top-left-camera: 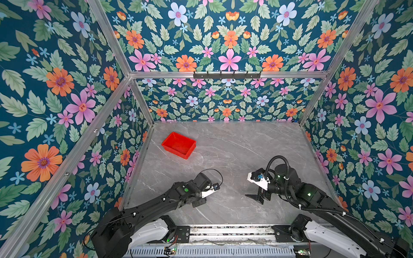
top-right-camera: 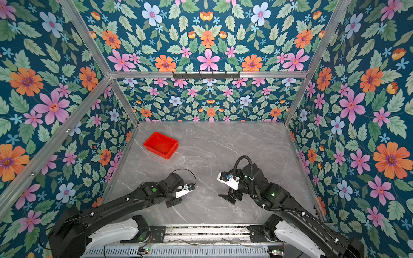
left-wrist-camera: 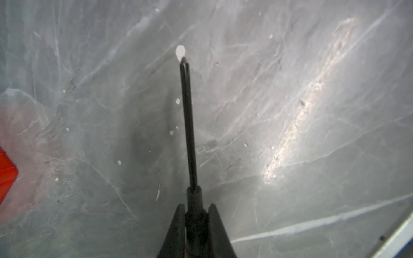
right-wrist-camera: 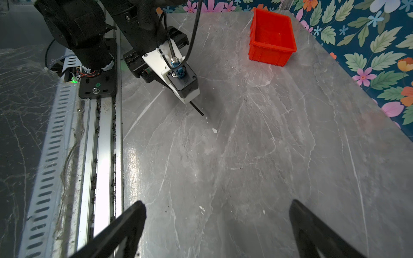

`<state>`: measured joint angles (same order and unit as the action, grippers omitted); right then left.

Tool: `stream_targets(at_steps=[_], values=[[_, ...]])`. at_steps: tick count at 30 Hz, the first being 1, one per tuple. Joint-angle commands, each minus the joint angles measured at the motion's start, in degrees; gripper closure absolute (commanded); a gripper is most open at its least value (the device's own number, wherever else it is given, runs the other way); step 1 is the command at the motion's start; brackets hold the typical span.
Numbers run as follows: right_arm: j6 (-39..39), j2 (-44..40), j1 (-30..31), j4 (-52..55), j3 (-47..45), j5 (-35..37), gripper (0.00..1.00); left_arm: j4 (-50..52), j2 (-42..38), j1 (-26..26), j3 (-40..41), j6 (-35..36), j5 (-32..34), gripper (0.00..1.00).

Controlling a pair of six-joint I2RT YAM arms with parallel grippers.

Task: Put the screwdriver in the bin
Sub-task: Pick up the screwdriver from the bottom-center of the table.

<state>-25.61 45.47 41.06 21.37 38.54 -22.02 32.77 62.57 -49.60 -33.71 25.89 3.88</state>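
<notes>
My left gripper [left-wrist-camera: 196, 206] is shut on the screwdriver [left-wrist-camera: 188, 125]. Its thin black shaft sticks out past the fingertips over the grey marble table, and the handle is hidden between the jaws. In the right wrist view the shaft tip [right-wrist-camera: 197, 110] pokes out below the left wrist camera, just above the table. In both top views the left gripper [top-left-camera: 198, 202] hangs near the table's front, and the screwdriver is hidden under it. The empty red bin [top-left-camera: 178, 145] [top-right-camera: 161, 145] sits at the far left. My right gripper [top-left-camera: 258, 198] [right-wrist-camera: 216, 203] stands open at the front right, holding nothing.
Floral walls with aluminium posts [top-left-camera: 143, 100] close in the table on three sides. A metal rail [top-left-camera: 230, 232] runs along the front edge between the arm bases. A corner of the bin [left-wrist-camera: 6, 174] shows in the left wrist view.
</notes>
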Motion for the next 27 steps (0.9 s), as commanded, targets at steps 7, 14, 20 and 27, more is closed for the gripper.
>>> stream_targets(at_steps=[7, 14, 20, 27], values=[[2.0, 2.2, 0.1, -3.3, 2.0, -0.2, 0.01, -4.9, 0.1, 2.9, -1.7, -6.1, 4.6, 1.0], [2.5, 3.3, 0.1, -5.8, 3.6, 0.4, 0.01, -8.0, 0.0, 6.1, -5.2, -10.5, 7.0, 1.0], [3.0, 3.1, 0.0, -6.7, 4.9, 0.9, 0.01, -14.7, 0.8, 8.4, -7.3, -17.8, 7.5, 1.0], [3.6, 3.3, 0.0, -9.6, 5.2, 1.6, 0.01, -29.9, 3.7, 8.7, -7.9, -34.3, 12.1, 1.0]])
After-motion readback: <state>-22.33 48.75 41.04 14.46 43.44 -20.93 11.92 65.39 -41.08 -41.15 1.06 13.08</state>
